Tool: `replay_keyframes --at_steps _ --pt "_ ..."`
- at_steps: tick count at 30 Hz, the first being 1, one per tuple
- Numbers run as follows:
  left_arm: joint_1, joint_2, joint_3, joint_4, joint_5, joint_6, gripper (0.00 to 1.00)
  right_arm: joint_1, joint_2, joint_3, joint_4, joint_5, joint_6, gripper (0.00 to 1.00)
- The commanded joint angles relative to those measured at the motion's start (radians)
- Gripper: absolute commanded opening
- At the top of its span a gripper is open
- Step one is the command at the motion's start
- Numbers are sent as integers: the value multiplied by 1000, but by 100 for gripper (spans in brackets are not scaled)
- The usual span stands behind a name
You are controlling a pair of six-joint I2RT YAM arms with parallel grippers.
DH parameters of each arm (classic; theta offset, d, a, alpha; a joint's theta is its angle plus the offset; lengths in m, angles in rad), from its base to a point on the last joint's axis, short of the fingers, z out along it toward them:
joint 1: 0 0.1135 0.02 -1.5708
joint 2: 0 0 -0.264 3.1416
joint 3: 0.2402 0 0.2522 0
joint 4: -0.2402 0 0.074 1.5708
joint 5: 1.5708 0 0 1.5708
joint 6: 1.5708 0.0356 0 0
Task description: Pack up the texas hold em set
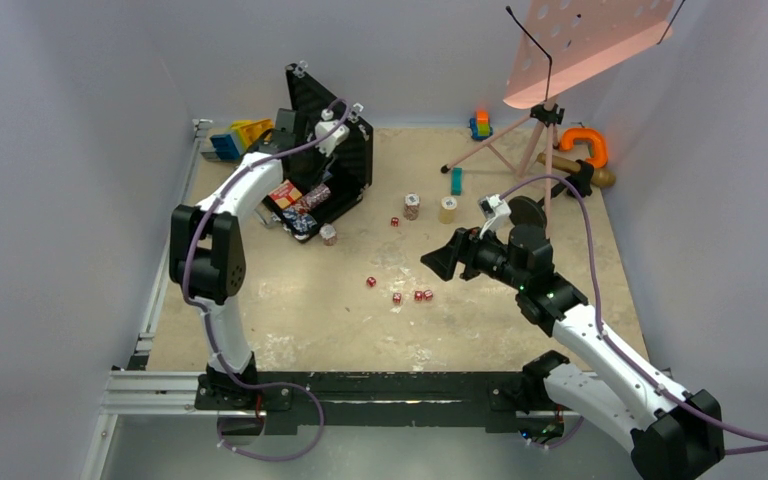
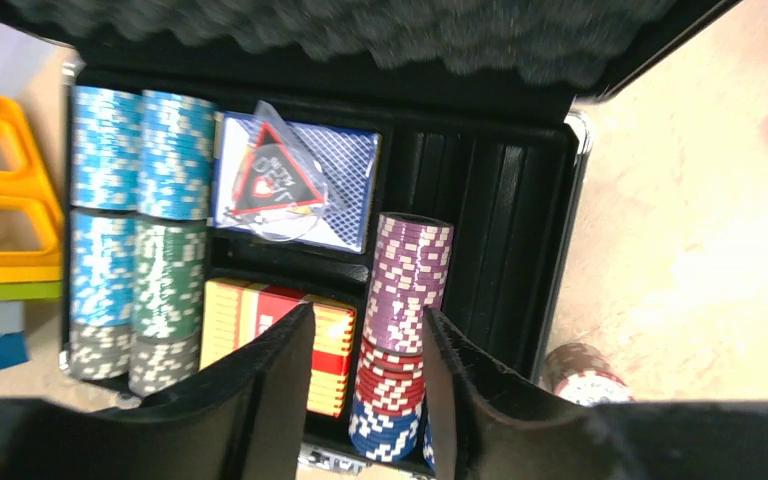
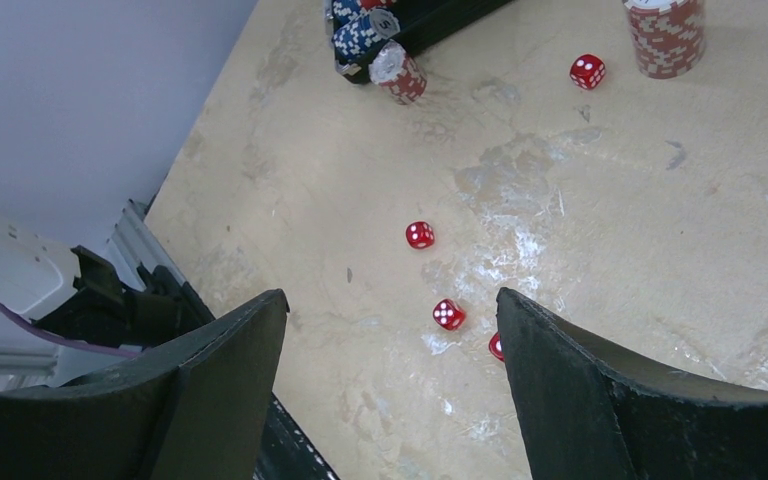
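The right gripper (image 3: 392,300) is hanging with its fingers spread wide and nothing between them, over a beige table (image 3: 660,250) that is showing white scuffs and chalky patches. A pale grey wall (image 3: 80,100) is rising past the table's edge, outside one finger. The left gripper (image 2: 368,310) is keeping its fingers partly apart, clamping nothing that shows.

The briefcase (image 2: 552,250) is lying open, black with a silver edge, and grey egg-crate foam (image 2: 360,40) is lining its raised lid. Light blue, green and grey chips (image 2: 140,200) are filling the slots farthest from the fingers. A blue deck (image 2: 295,180) and an orange-red card box (image 2: 260,320) are sitting in the middle.

The left fingertips are flanking a purple, red and blue chip row (image 2: 400,340), one tip over the card box. A chip stack (image 2: 585,380) is standing outside the case, beyond the other finger. Small red dice (image 3: 420,235) are lying scattered between and beyond the right fingers, one die partly hidden behind a finger. A red chip stack (image 3: 665,35) is standing farther out.
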Motion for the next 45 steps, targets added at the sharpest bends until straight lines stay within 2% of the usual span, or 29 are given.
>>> replay_keyframes --at_steps 1,7,10,12,18,23,28,34,45 --pt "5 -119 -7 16 23 -67 52 2 -10 4 11 30 -28 81" --pt "5 -211 -83 -21 51 -180 59 3 -18 -14 24 29 -33 82" --pt "4 -287 -177 -12 87 -271 61 3 -28 -18 18 33 -45 82" --pt "-2 -341 -237 -12 106 -319 68 3 -34 -15 4 42 -61 82" --pt "-94 -443 -372 -69 100 -369 70 3 -56 -9 -28 66 -94 82" --pt "-149 -382 -383 -85 80 -374 72 2 -60 -8 -36 68 -102 82" --pt "-154 -266 -310 -96 70 -384 74 3 -70 -14 -40 72 -100 82" --pt "-154 -171 -258 -93 36 -387 72 3 -65 -16 -38 77 -101 83" --pt "-154 -122 -237 -78 -81 -383 72 2 -34 -18 -24 70 -104 82"
